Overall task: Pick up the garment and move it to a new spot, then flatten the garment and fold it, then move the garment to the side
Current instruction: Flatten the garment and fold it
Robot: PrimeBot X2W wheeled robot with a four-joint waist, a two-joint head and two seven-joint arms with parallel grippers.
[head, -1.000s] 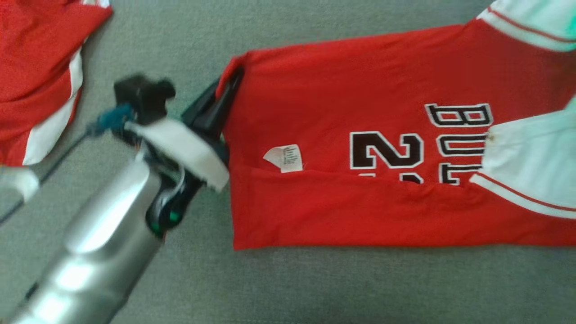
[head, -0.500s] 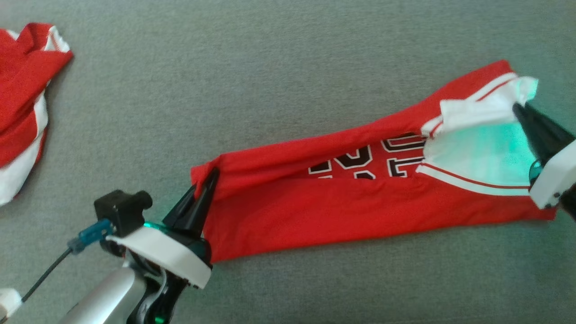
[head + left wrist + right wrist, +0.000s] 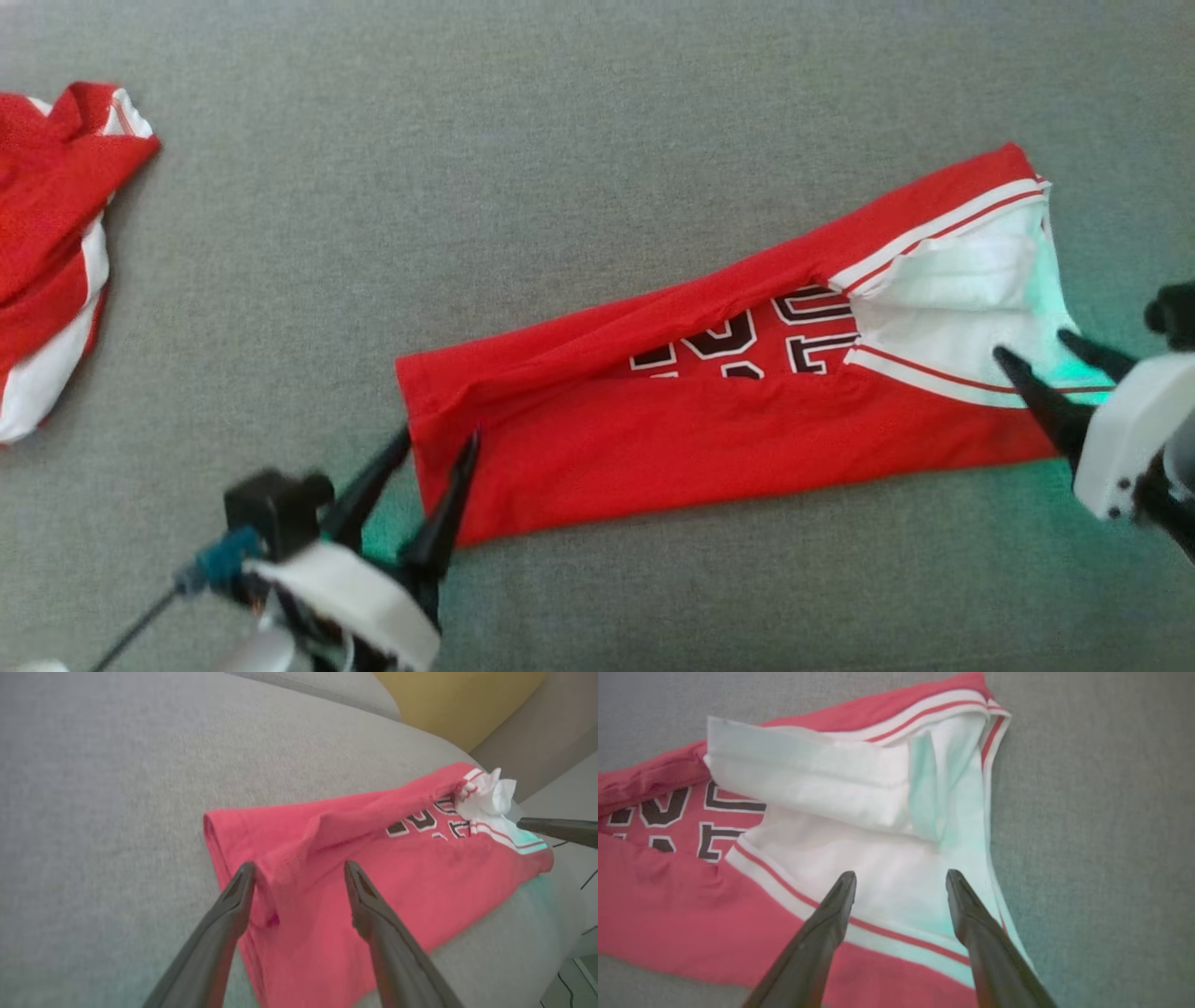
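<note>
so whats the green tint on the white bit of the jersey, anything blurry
Head view: teal glow spills on the white end of the jersey beside the right gripper and on the grey surface by the left gripper. Right wrist view: same cast on the white fabric. Left wrist view: reds washed pink, fingers soft.

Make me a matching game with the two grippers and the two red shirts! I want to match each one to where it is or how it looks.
Things:
1. left gripper
2. right gripper
3. jersey
4. other shirt

Places and states:
A. crumpled at the far left
B. open, at the jersey's white end
C. lying long and narrow in the middle
D. open, at the jersey's plain red end

Pairs: 1-D, 2-B, 3-C, 4-A
</note>
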